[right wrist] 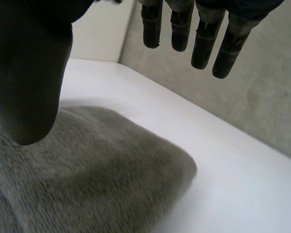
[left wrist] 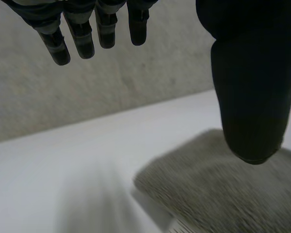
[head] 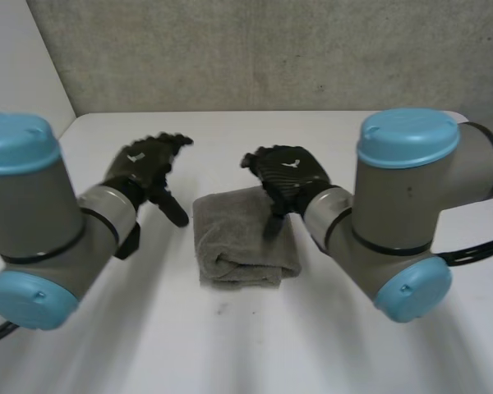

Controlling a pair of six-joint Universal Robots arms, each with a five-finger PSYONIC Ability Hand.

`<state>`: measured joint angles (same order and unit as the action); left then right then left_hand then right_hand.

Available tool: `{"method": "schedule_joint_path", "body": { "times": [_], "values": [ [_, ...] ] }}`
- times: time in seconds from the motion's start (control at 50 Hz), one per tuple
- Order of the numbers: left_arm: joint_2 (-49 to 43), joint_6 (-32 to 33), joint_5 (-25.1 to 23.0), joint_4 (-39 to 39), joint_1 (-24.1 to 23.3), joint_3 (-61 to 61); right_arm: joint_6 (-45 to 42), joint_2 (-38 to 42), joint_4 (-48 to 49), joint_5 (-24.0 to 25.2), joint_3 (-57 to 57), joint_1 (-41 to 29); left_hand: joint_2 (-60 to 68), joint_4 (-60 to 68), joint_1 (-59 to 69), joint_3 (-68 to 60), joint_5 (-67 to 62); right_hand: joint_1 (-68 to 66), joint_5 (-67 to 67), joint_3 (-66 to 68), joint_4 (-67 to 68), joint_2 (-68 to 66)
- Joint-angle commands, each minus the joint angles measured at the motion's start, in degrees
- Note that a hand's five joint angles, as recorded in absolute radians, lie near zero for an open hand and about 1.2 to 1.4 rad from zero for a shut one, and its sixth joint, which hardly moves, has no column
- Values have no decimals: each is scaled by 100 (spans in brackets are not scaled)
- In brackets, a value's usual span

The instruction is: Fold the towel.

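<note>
A grey terry-cloth towel (head: 242, 238) lies folded into a compact thick rectangle at the centre of the frame on the white desk (head: 230, 336), its rolled fold edge toward the lower side of the frame. The black left robot hand (head: 144, 164) hangs at centre left, just beside the towel's left edge and apart from it. Its fingers (left wrist: 82, 36) are straight and spread from the thumb (left wrist: 252, 97), holding nothing. The black right robot hand (head: 289, 174) sits right of centre over the towel's upper right corner. Its fingers (right wrist: 203, 43) are likewise straight and apart from the thumb (right wrist: 29, 77), nothing clasped. That thumb points down over the cloth; whether it touches the pile cannot be told. A grey concrete wall (head: 271, 49) fills the upper part of the frame behind the desk.
</note>
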<state>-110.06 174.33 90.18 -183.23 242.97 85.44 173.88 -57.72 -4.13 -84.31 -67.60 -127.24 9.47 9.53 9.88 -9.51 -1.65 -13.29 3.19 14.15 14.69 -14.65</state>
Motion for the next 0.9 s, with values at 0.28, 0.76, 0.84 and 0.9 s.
{"method": "schedule_joint_path", "body": {
  "times": [0.28,0.76,0.84,0.9],
  "values": [
    [-1474,136,615,7,-575,-79,-890,1228,-36,160,247,410,125,119,84,-121,93,329,-319,-415,-469,465],
    [1257,189,554,1524,-58,-1406,-592,-2013,-149,-479,-130,1148,58,52,16,-54,161,329,-319,-415,-469,465],
    [1698,277,536,2089,242,-1399,-723,-2471,-413,-744,-420,1526,58,52,16,-54,161,329,-319,-415,-469,465],
    [1777,286,483,2064,286,-1381,-732,-2586,-457,-736,-526,1623,58,52,16,-54,161,329,-319,-415,-469,465]
  ]
}}
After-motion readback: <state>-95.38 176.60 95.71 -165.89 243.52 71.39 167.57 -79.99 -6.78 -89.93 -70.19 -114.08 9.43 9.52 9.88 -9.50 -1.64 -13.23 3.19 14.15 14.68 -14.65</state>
